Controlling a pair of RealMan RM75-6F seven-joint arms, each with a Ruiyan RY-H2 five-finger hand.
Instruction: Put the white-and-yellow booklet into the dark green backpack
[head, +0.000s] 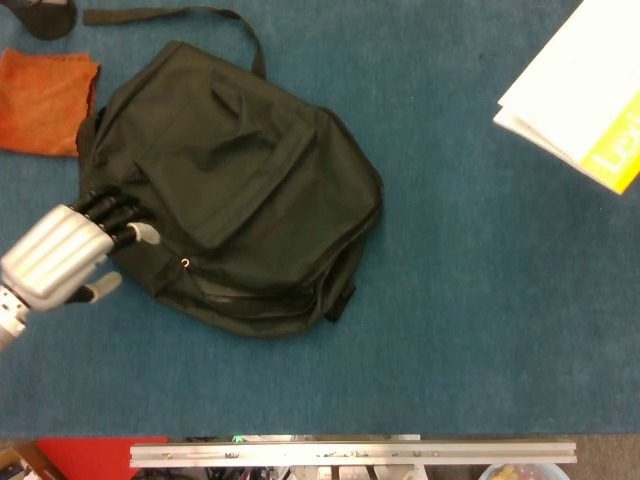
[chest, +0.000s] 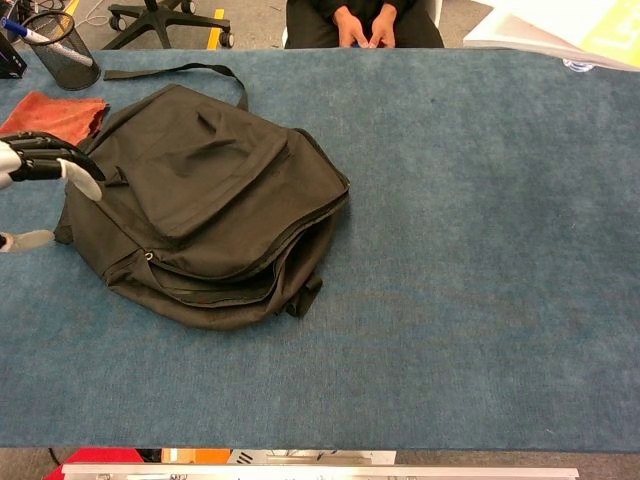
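Now booklet (head: 585, 95) raised at far right, off surface (head: 450, 330); right robot hand out of view. Left robot hand (head: 65, 255) open, empty, at backpack (head: 230, 190) left edge.

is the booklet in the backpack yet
No, out: the booklet is up in the air, far right of the backpack.

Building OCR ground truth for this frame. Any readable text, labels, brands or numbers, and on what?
Booklet: white lettering on its yellow strip at the head view's right edge, cut off by the frame but readable as far as "Lexi".
Backpack: no text or logo visible.
Orange cloth: no text.
Mesh pen cup: no label visible.
Nothing else in either view carries legible text.
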